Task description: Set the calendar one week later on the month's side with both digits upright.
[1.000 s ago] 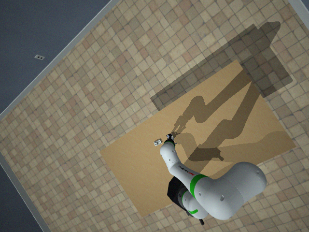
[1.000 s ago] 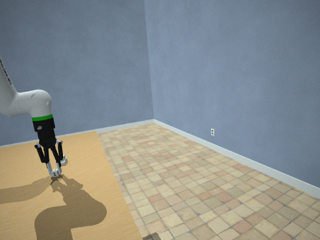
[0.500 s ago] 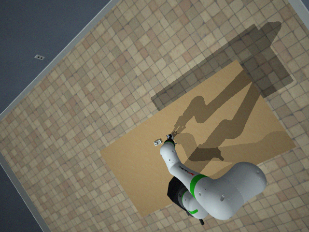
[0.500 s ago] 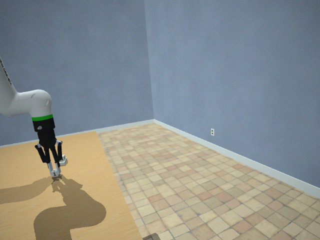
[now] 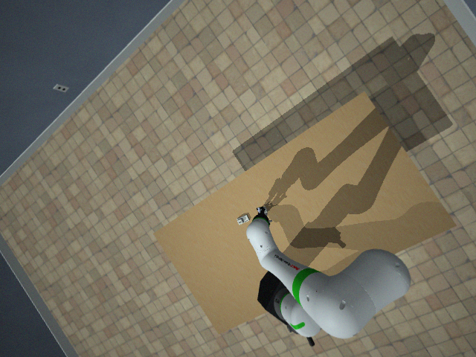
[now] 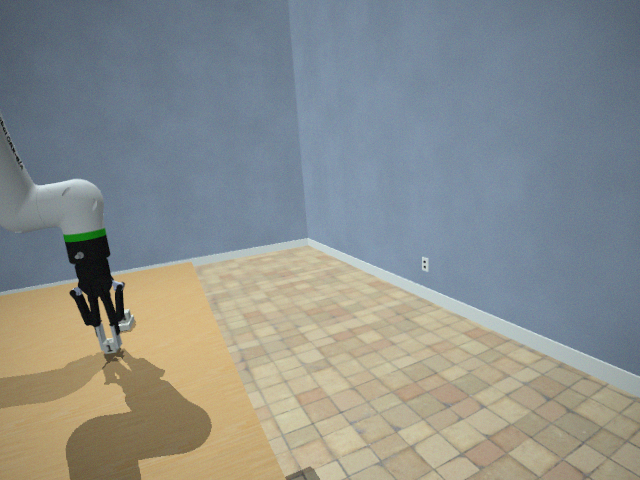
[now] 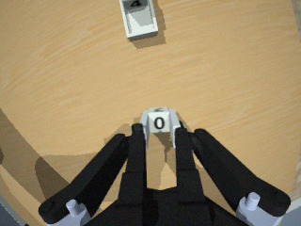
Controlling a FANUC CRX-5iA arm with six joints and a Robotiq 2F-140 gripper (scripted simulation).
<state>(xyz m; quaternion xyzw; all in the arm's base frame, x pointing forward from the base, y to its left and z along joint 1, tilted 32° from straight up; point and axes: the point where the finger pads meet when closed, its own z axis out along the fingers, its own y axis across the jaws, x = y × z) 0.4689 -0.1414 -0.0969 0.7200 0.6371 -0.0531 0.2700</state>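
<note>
Calendar tray (image 5: 245, 221) (image 6: 126, 326) (image 7: 143, 35) sits on the tabletop, one cube (image 7: 136, 5) inside showing 4. Just beside it, a second cube (image 6: 109, 347) (image 7: 159, 122) is pinched between the fingertips of the gripper (image 5: 262, 210) (image 6: 109, 338) (image 7: 159, 118); 0 and 1 can be read on it. Turning appears under way; next, the wanted digit should be faced outward, upright, before placing. Arm lettering is too small.

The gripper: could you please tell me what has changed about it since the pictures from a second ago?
The fingers have closed in on the cube and grasped it. The gripper now holds the numbered cube, and the white tray stays on the table beside it.
</note>
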